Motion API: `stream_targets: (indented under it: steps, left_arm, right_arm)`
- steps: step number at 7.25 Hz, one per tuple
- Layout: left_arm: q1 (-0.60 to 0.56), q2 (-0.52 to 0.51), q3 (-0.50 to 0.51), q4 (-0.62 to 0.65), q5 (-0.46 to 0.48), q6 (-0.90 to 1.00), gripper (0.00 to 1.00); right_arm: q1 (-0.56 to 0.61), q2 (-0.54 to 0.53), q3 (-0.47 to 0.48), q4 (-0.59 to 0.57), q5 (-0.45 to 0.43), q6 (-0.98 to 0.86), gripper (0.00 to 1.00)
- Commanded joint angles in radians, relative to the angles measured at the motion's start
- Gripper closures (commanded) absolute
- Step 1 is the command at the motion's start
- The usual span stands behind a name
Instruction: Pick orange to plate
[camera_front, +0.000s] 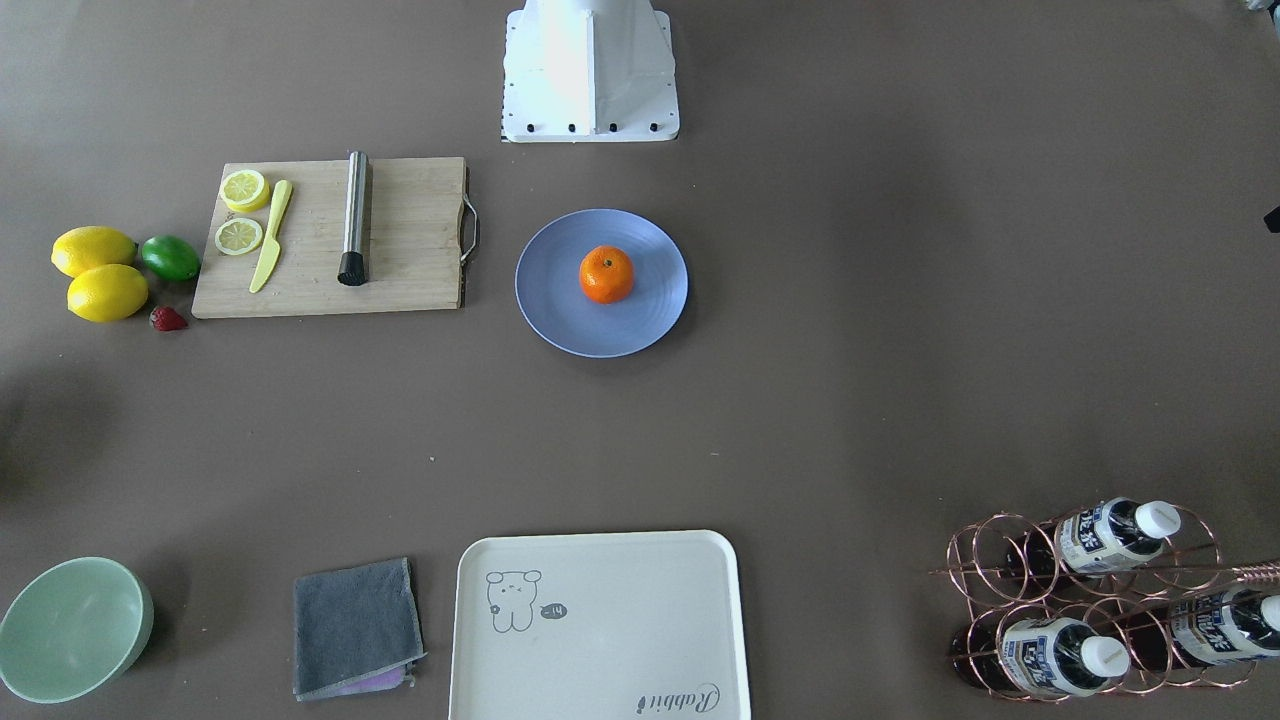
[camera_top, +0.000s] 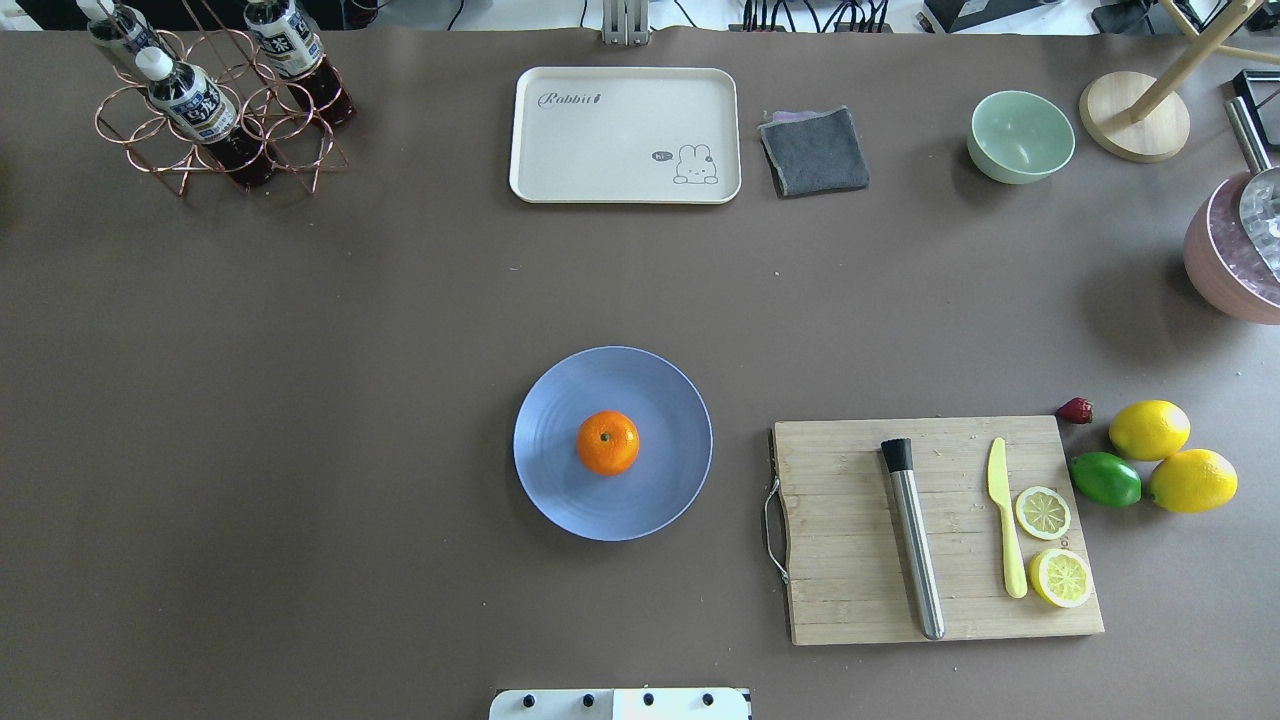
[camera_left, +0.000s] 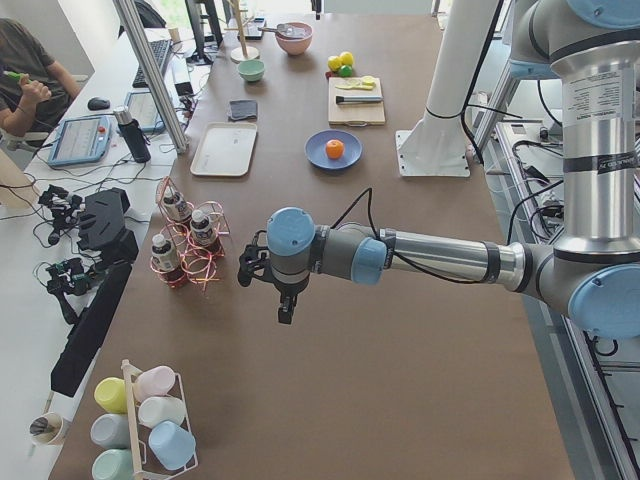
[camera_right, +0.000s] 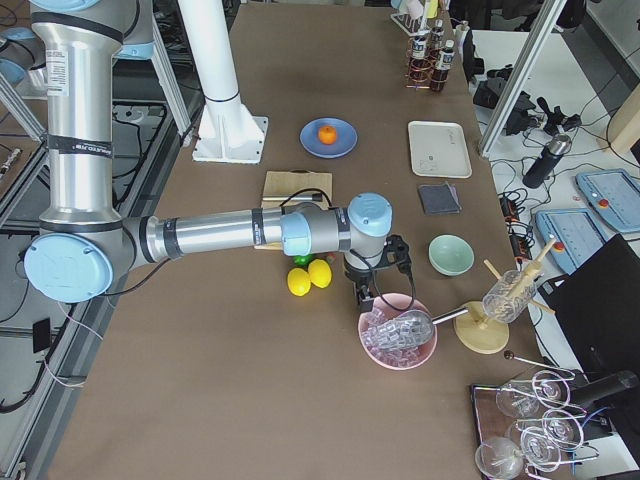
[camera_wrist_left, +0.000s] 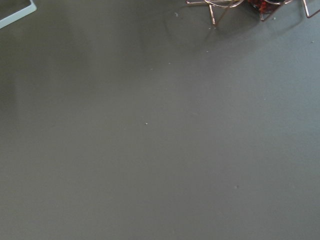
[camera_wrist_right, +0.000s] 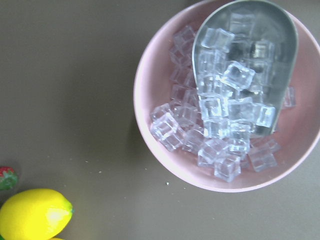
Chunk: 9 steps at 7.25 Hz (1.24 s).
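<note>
- The orange (camera_front: 606, 274) is seen resting on the plate (camera_front: 560, 300), near its middle, stem dot up, just above the centre of the front-facing frame
- The plate is set flat on the desk (camera_front: 850, 350), right of the cutting board (camera_front: 410, 240) in that frame and apart from it
- The left arm (camera_left: 440, 255) is held over bare desk in the lower middle of the left side view, near the bottle rack (camera_left: 190, 245); its jaws are open
- The right arm (camera_right: 210, 235) is stretched across the middle of the right side view, its end above the pink bowl of ice (camera_wrist_right: 145, 90); its jaws are open too
- Both arms are seen well apart from the plate
</note>
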<state>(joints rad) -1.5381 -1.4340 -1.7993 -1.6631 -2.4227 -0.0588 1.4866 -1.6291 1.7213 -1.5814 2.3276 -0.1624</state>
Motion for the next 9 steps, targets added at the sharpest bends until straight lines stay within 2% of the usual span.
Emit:
stream_targets:
  steps: [1,6,9]
  left_arm:
    - [-0.017,0.023,-0.005,0.005,0.063,0.031,0.03]
    - [-0.017,0.017,0.023,-0.006,0.05,0.033,0.03]
    - [-0.051,0.009,-0.017,-0.012,0.051,0.031,0.03]
  right_arm:
    - [0.055,0.002,-0.06,-0.003,0.003,-0.08,0.0]
    - [0.092,-0.014,-0.057,-0.023,0.001,-0.08,0.0]
    - [0.092,-0.011,-0.057,-0.023,-0.001,-0.078,0.0]
